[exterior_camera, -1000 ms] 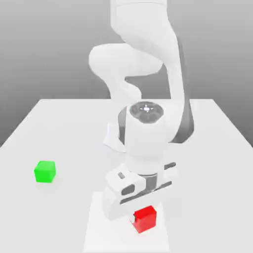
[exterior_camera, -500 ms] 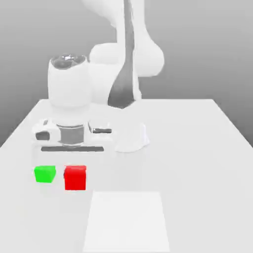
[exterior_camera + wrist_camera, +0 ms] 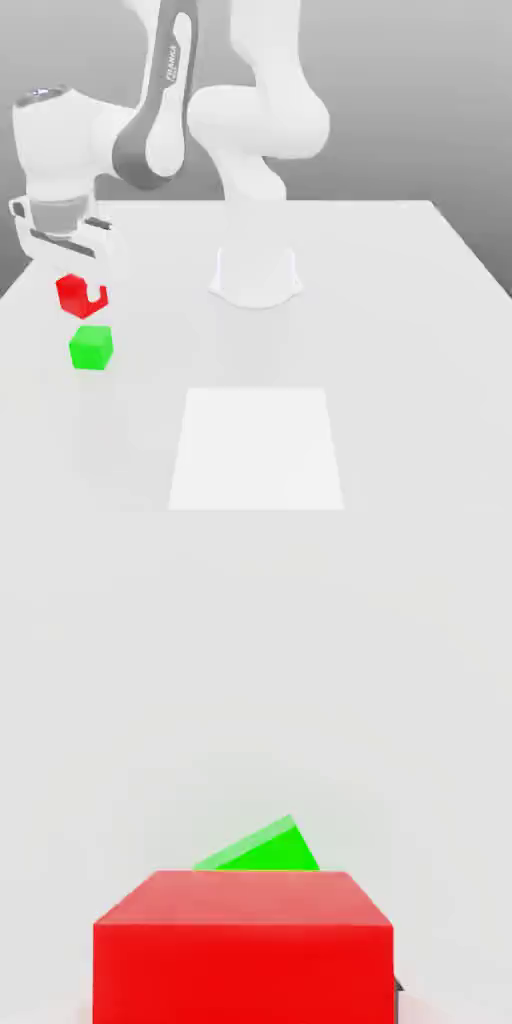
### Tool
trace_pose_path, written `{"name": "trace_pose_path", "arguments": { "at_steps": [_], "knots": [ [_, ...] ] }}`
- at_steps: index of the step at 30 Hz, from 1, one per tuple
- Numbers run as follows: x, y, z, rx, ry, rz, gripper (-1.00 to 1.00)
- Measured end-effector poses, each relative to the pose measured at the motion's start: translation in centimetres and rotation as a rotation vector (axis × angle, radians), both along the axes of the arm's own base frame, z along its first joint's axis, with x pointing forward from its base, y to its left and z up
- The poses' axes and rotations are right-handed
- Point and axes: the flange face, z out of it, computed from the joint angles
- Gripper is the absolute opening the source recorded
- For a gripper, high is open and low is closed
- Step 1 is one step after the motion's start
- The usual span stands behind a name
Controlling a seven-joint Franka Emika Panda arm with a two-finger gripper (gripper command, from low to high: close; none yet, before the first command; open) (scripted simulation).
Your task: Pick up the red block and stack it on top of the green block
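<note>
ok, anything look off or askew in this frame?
Nothing stands out. The claw holds the red block in the air just above the green block, not touching it. The green block sits flat on the table, turned slightly relative to the red one.

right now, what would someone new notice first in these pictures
The red block jumps out first: it is held in the gripper off the table, at the exterior view's left. Just below it sits the green block on the table, with a gap between the two cubes. In the hand view the red block looms large, with the green block peeking out beyond it.
</note>
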Motion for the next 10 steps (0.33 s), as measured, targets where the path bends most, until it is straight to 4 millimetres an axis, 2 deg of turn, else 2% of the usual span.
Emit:
{"name": "trace_pose_path", "arguments": {
  "at_steps": [7, 8, 10],
  "knots": [
    [-0.3, 0.2, -3.7, -0.007, 0.008, 0.000, -1.00],
    [-0.4, 0.2, -4.2, -0.009, 0.011, -0.002, 1.00],
    [-0.4, 0.2, -4.2, -0.009, 0.011, -0.002, 1.00]
  ]
}}
